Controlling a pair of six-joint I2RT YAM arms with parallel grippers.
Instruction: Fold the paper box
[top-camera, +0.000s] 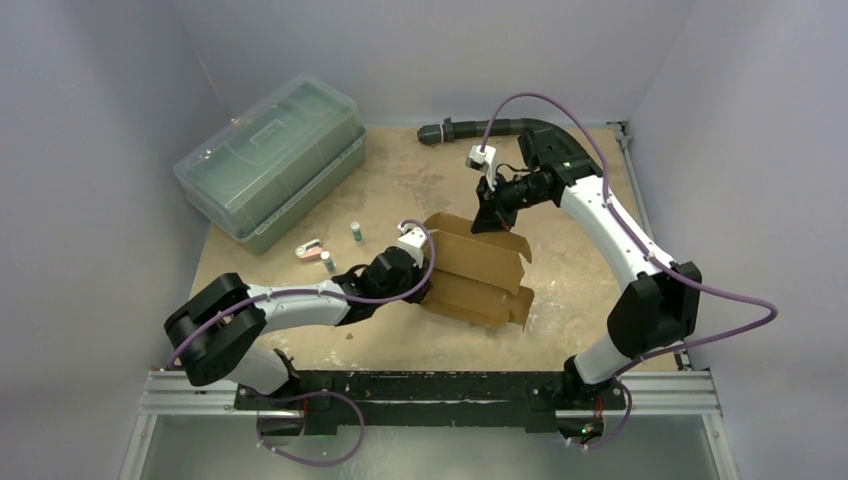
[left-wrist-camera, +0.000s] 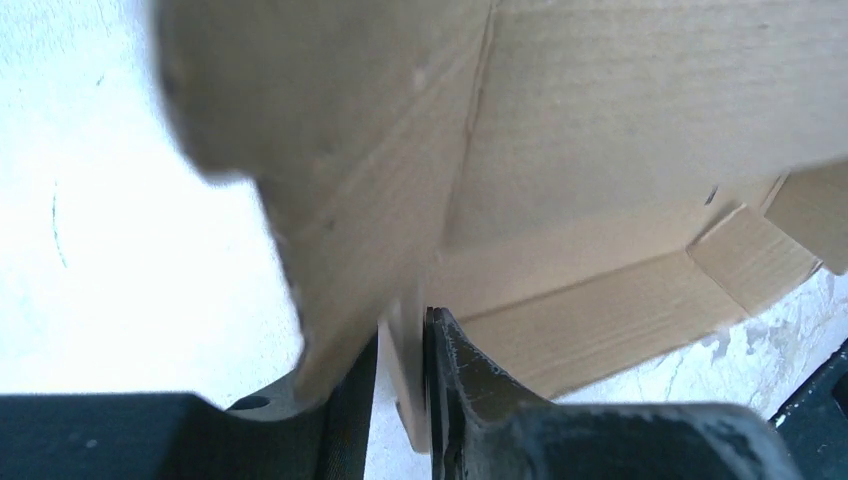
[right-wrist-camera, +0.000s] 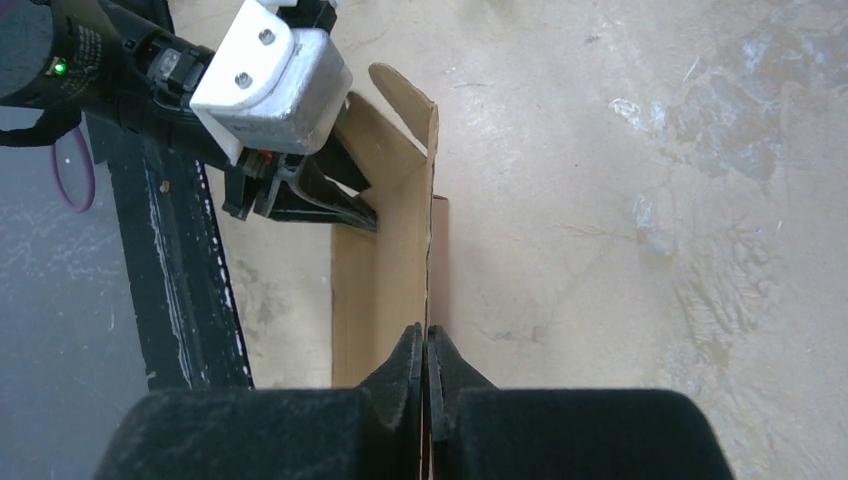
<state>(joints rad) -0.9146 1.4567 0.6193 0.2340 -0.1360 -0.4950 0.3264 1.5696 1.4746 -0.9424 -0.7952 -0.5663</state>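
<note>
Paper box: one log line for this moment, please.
box: part-folded, flaps open | left gripper: slightly open around box wall | right gripper: shut on box edge

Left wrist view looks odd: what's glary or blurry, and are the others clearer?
Left wrist: the table is blown out white, and the near flap of the paper box is blurred. Right wrist: evenly lit, tabletop stains sharp. Top external: soft, dimmer, no glare.

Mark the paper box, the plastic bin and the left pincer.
paper box (top-camera: 476, 264), top external view, its brown middle panel.
plastic bin (top-camera: 268, 152), top external view, its lid.
left pincer (left-wrist-camera: 402, 345), left wrist view, midway between the fingertips, slightly open around a cardboard wall.
</note>
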